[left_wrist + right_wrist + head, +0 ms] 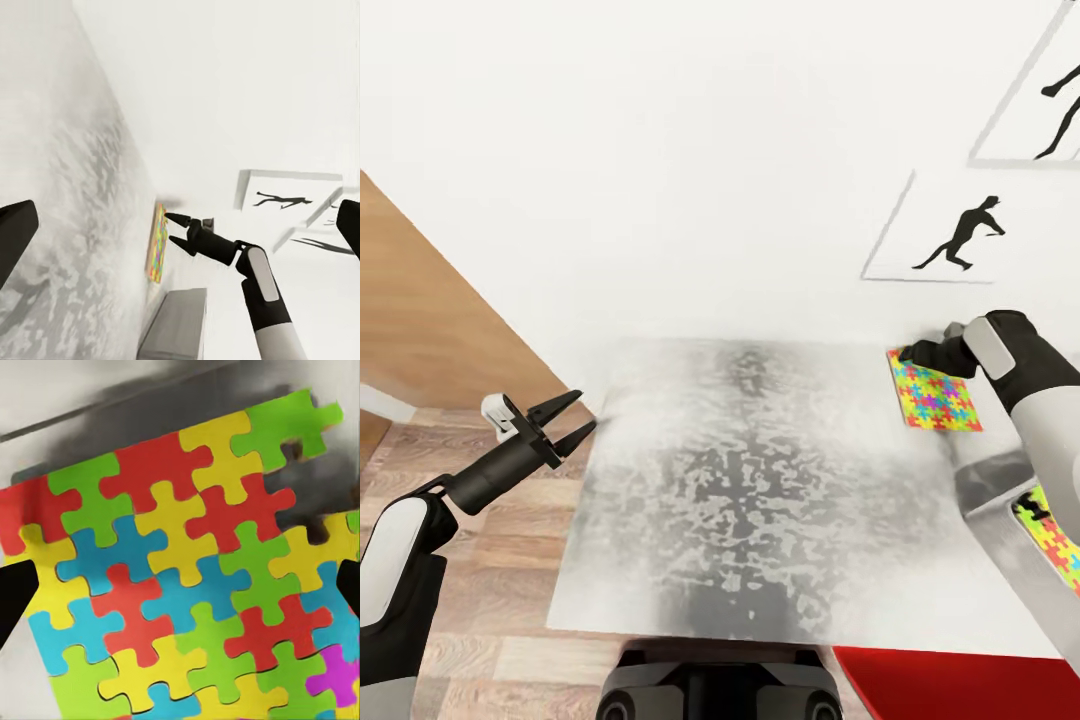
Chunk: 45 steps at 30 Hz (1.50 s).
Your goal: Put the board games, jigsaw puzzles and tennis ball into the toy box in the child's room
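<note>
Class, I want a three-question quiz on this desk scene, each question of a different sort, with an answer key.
1. True or false: the right gripper is shut on the jigsaw puzzle lying on the table.
2. Multiple choice: the left gripper is A) pressing on the tabletop, B) open beside the table's edge, over the wood floor, C) holding a ball.
3. Fill in: the wall pictures show black ______ figures.

Key: 1 false, its fingers are open at the puzzle's far corner. 2 B. 3 silhouette.
</note>
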{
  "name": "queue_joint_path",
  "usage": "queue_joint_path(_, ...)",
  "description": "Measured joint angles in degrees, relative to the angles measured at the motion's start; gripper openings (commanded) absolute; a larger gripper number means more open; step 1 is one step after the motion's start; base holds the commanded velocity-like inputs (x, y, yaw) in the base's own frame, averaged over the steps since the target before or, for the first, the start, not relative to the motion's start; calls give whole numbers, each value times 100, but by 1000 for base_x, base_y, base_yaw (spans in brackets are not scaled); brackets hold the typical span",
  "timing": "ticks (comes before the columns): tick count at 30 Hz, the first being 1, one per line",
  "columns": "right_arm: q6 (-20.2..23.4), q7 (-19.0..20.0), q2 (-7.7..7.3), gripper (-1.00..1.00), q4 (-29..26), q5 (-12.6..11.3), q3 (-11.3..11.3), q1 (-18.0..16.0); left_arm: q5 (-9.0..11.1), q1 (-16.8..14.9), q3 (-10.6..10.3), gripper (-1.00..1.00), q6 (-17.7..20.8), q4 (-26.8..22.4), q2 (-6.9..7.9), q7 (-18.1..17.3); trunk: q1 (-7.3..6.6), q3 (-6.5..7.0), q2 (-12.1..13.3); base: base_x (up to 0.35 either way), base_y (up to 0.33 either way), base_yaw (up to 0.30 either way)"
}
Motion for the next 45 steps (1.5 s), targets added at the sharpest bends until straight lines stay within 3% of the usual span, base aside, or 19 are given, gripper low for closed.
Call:
queue_joint_path(1, 2, -1, 0, 100, 9, 26, -1, 0, 0, 0, 0, 100, 0, 0, 0, 0, -4, 0, 0, 0, 0, 115)
queue_joint_path(2, -21, 29, 6, 100, 15, -174, -2, 7, 1, -2, -2, 100, 1, 1, -2, 1, -5, -1, 2, 0, 0, 92)
queue_joint_path(9, 0, 27, 2, 100, -3, -48, 1, 3, -11, -2, -6, 100, -4, -2, -11, -11, 13, 0, 0, 0, 0, 45)
queue_joint_path(21, -17, 30, -30, 100, -12, -151, -8, 2, -19, -3, -20, 100, -15, -24, -47, -29, 15, -1, 2, 0, 0, 10)
queue_joint_path(31, 6, 27, -216, 100, -21, -200, -9, 2, -24, -3, -32, 100, -18, -27, -59, -29, 16, -1, 3, 0, 0, 1)
queue_joint_path(41, 87, 69, -299, 100, -66, -247, -9, 9, -22, -3, -36, 100, -24, -23, -61, -24, 16, -1, 4, 0, 0, 0)
queue_joint_path(45, 161, 306, -376, 100, -74, -274, -5, 13, -25, -3, -33, 100, -25, -24, -61, -27, 16, -1, 4, 0, 0, 0)
